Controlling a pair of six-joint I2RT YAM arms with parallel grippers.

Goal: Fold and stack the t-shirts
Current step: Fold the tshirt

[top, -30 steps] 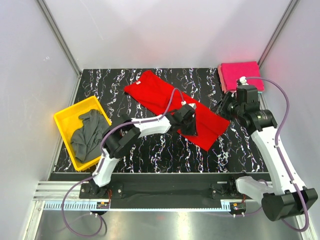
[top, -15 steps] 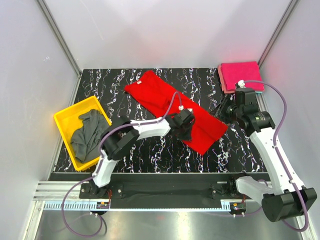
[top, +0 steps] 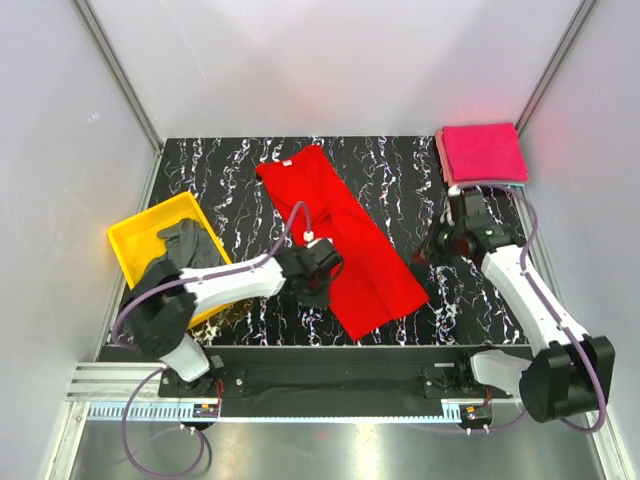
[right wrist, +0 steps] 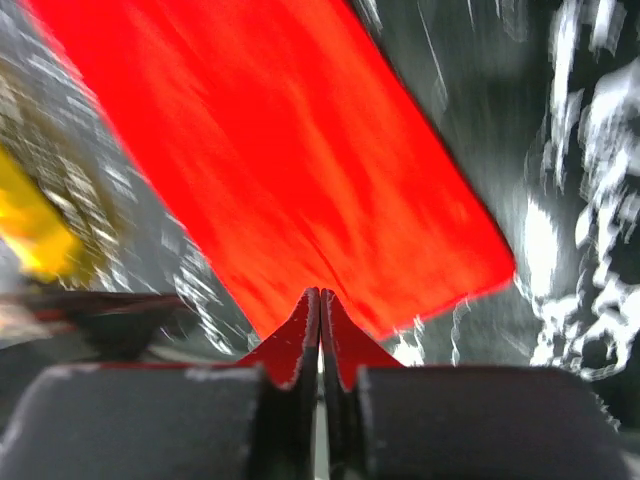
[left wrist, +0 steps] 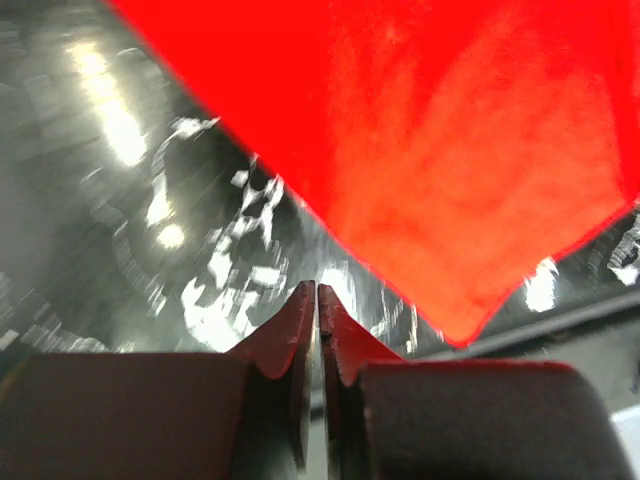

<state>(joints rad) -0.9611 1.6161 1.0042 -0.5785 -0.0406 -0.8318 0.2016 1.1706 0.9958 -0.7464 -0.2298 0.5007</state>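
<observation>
The bright red t-shirt [top: 345, 240] lies folded into a long strip, running diagonally from the back middle of the table to the front. My left gripper [top: 318, 288] sits shut at the strip's left edge with nothing in it. In the left wrist view the left gripper [left wrist: 318, 290] is just short of the red cloth [left wrist: 430, 150]. My right gripper [top: 428, 256] is shut and empty just right of the strip. Its wrist view shows the right gripper [right wrist: 320, 295] before the red cloth [right wrist: 300, 150]. Folded magenta-pink t-shirts [top: 483, 152] are stacked at the back right. A dark grey t-shirt [top: 185, 245] lies crumpled in the tray.
The yellow plastic tray [top: 128, 232] stands at the table's left edge, beside the left arm's elbow. Grey walls close in the table on three sides. Black marbled tabletop [top: 230, 180] shows left of the red strip and between the strip and the right arm.
The red shirt's near end has swung toward the front left, so the strip lies steeper. The left gripper has drawn back left off the cloth. The right gripper came nearer and closed.
</observation>
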